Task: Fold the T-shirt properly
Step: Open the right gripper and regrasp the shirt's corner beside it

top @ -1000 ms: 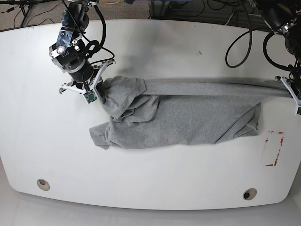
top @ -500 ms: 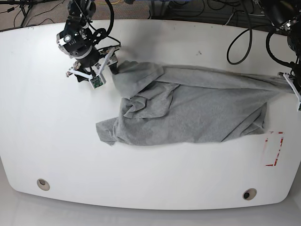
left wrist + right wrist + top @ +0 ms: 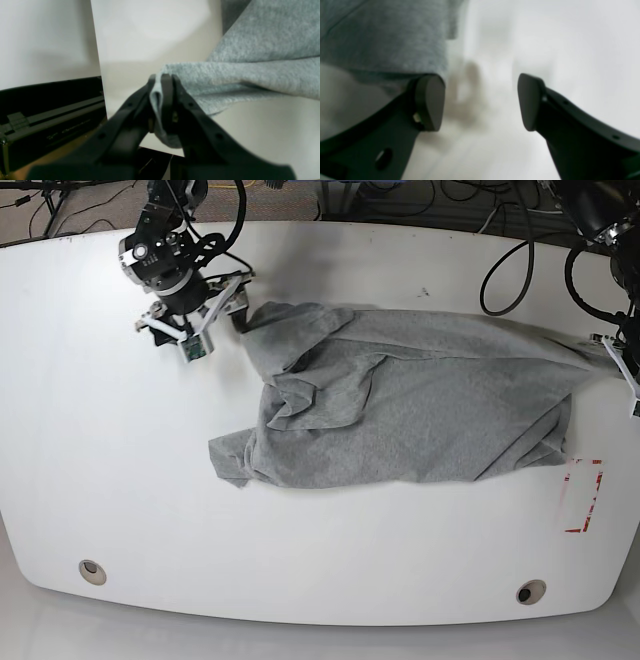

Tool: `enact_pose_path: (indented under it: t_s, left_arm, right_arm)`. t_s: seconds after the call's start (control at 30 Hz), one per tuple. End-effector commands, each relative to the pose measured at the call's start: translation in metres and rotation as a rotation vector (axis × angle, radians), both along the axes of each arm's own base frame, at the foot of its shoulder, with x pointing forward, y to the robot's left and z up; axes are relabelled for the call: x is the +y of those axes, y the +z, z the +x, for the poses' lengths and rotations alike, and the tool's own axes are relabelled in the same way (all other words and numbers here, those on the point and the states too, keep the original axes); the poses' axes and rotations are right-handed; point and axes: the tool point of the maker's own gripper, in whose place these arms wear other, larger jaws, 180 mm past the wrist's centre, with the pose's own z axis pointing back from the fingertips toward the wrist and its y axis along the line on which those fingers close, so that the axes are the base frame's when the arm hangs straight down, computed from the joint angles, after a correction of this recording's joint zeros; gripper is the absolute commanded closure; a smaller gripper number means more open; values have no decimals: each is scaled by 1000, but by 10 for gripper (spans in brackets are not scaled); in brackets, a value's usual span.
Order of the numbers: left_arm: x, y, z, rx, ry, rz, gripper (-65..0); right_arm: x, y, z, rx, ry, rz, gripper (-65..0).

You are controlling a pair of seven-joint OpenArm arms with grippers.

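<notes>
The heather-grey T-shirt (image 3: 420,405) lies crumpled across the middle of the white table (image 3: 100,460), with a folded lump at its left end. No letters show on the shirt. My right gripper (image 3: 205,315) is open and empty, just left of the shirt's far-left corner. In the right wrist view it (image 3: 480,102) hovers over bare table, and the shirt's edge (image 3: 382,37) is beside its left finger. My left gripper (image 3: 622,362) is shut on the shirt's far-right corner at the table's right edge. The left wrist view shows the jaws (image 3: 161,100) pinching a fold of the fabric (image 3: 250,72).
A red-outlined rectangle (image 3: 583,495) is marked on the table near the right edge. Two round holes (image 3: 92,571) (image 3: 531,592) sit near the front edge. Black cables (image 3: 500,280) hang at the back right. A black case (image 3: 50,112) lies beyond the table edge.
The shirt has been dragged toward the far side and has settled flatter. My right gripper has let go of the left corner and pulled away to the left. My left gripper still holds the right corner.
</notes>
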Motion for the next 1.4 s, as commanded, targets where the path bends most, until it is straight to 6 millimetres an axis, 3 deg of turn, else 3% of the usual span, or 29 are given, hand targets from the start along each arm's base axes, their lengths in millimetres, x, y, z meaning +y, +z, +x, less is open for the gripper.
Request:
enact_pose_path:
  t_s: [0.0, 0.13, 0.33, 0.97, 1.37]
  left_arm:
    - [5, 15, 6, -36, -2, 30, 0]
    - [5, 15, 6, -37, -2, 28, 0]
    - [5, 15, 6, -37, -2, 28, 0]
    - [3, 15, 8, -42, -5, 23, 0]
    - [-6, 18, 21, -54, -40, 22, 0]
  right_arm:
    - [-12, 19, 18, -77, -38, -10, -438]
    - [-34, 30, 32, -111, -97, -34, -438]
    - [-49, 40, 57, -153, -117, -43, -438]
    - [-42, 29, 168, -161, -111, 160, -438]
    - [-24, -3, 198, -109, -96, 300, -438]
